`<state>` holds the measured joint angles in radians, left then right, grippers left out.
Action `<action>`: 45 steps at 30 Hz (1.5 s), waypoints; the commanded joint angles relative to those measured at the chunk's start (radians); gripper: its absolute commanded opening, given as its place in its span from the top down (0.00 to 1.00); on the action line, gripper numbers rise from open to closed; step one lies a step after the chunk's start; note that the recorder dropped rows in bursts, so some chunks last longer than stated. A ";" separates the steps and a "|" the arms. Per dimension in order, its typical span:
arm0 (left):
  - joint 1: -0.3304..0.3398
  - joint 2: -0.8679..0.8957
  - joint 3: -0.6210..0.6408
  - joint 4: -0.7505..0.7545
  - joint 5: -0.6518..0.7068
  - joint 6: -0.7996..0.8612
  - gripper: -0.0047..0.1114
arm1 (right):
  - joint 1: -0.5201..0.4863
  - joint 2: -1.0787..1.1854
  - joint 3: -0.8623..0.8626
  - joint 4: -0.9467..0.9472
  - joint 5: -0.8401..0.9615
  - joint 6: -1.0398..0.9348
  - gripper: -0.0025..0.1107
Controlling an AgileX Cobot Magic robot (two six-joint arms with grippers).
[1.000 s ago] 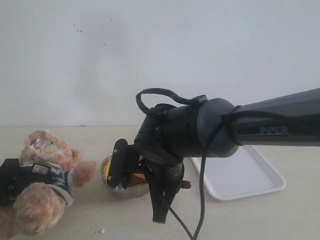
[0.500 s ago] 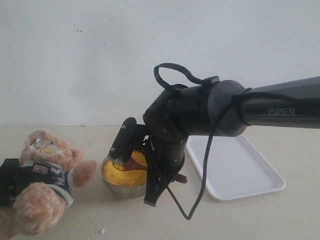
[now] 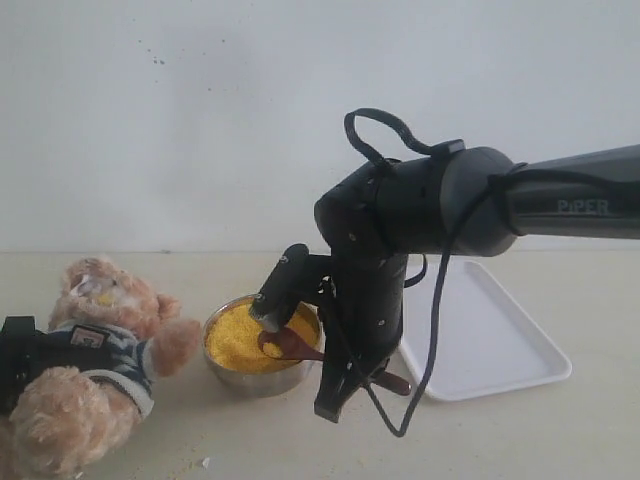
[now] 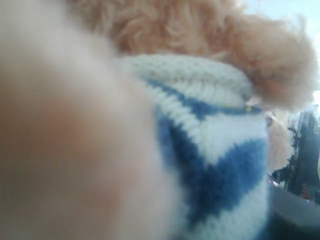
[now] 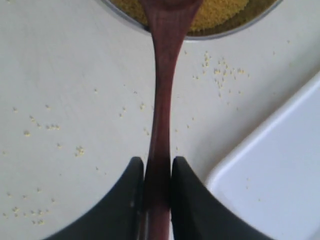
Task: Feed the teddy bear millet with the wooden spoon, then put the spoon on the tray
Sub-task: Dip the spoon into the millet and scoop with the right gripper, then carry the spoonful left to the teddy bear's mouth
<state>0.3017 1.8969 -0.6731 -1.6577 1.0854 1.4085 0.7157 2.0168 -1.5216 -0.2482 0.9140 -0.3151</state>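
Millet [image 3: 232, 338] fills the small round steel bowl [image 3: 240, 381] almost to the top, in a bright yellow heap. The bowl stands on the pale table [image 3: 560, 430], between the teddy bear [image 3: 95, 375] and the tray [image 3: 490, 350]. The white tray has nothing in it; it lies flat just beside the bowl, on the right in the exterior view. The wooden spoon [image 5: 162, 95] is dark reddish brown, with a thin straight handle. Its round end sits on the millet inside the bowl, and its handle goes out over the bowl's rim toward the tray. The right gripper [image 5: 157, 167] has its two black jaws squeezed tight on the handle, close to the far end, so the spoon is held and not lying down. Little yellow grains [image 5: 220, 70] are spilled on the table near the bowl. The teddy bear is fuzzy and light brown and wears a blue and white striped shirt with a small badge on the chest. It leans back on the left in the exterior view, one paw near the bowl, with a bit of yellow on its face. The left gripper [image 3: 16, 355] is a black shape at the bear's side. Its own camera shows only blurry fur and stripes, so I cannot tell how its jaws stand.
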 commanded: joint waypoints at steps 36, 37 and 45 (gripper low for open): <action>0.003 0.000 0.143 0.094 0.094 -0.096 0.93 | 0.246 -0.132 -0.051 -0.162 -0.213 -0.068 0.98; 0.003 0.000 0.143 0.089 0.094 -0.096 0.93 | 0.249 -0.132 -0.051 -0.186 -0.226 -0.030 0.98; 0.003 0.000 0.143 0.083 0.094 -0.091 0.93 | 0.316 -0.069 -0.051 -0.328 -0.236 0.055 0.98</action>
<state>0.3017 1.8969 -0.5341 -1.5615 1.1515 1.3191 1.0078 1.9176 -1.5663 -0.5148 0.6638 -0.2720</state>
